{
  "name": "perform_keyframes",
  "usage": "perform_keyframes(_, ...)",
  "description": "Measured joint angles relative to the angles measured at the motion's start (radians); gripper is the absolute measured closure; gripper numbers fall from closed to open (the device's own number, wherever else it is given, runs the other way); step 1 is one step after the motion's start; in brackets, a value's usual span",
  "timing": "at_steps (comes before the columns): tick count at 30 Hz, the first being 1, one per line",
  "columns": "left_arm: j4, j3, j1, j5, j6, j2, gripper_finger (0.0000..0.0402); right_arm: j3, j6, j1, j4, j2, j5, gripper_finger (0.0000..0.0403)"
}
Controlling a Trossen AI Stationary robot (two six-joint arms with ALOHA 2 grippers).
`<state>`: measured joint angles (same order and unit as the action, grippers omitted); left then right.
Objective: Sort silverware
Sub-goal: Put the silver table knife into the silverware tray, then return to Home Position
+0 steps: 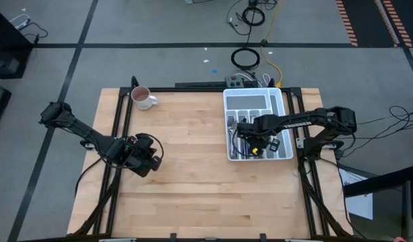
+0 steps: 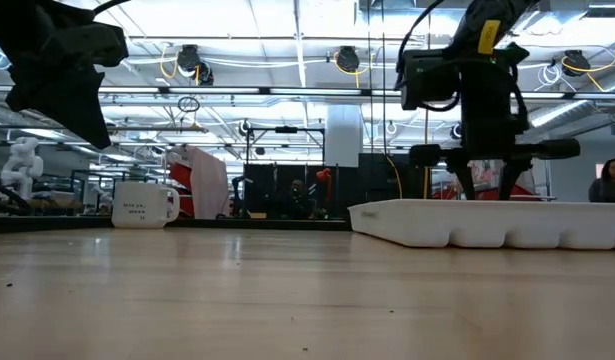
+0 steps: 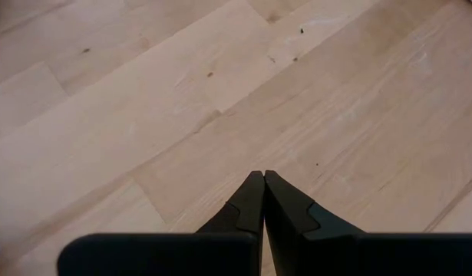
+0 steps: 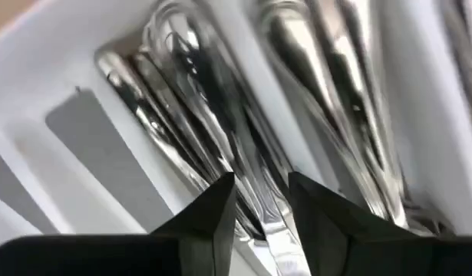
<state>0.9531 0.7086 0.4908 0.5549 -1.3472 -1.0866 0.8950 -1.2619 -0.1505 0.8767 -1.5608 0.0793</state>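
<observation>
right gripper (image 4: 260, 201) | fingers parted over silverware (image 4: 220, 115) in white tray (image 1: 281, 101) | lift straight, avoid snagging neighbours | left gripper (image 3: 263, 201) pressed together, idle

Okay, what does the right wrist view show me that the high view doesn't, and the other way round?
Only the right wrist view shows the silverware close up: shiny handles packed in the tray's slots, one lying between the parted fingers of the right gripper. Only the high view shows the whole table, the white mug at its far left, and the left gripper waiting over bare wood. Both show the white tray with silverware in it and the right gripper down inside it.
</observation>
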Motion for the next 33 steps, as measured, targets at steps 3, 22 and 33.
perform_keyframes(3, -0.001, 0.000, 0.000, 0.000, -0.007, 0.000, 0.0386, 0.043, 0.086, 0.000, 0.024, 0.000, 0.002, 0.0283)
perform_keyframes(22, -0.173, 0.164, 0.000, 0.167, 0.367, 0.018, 0.0386, 0.606, 0.789, 0.000, 0.350, 0.069, -0.448, 0.0286)
perform_keyframes(33, -0.287, 0.410, 0.000, 0.371, 0.831, 0.138, 0.0386, 0.465, 1.133, 0.069, 0.312, 0.638, -0.498, 0.0287)
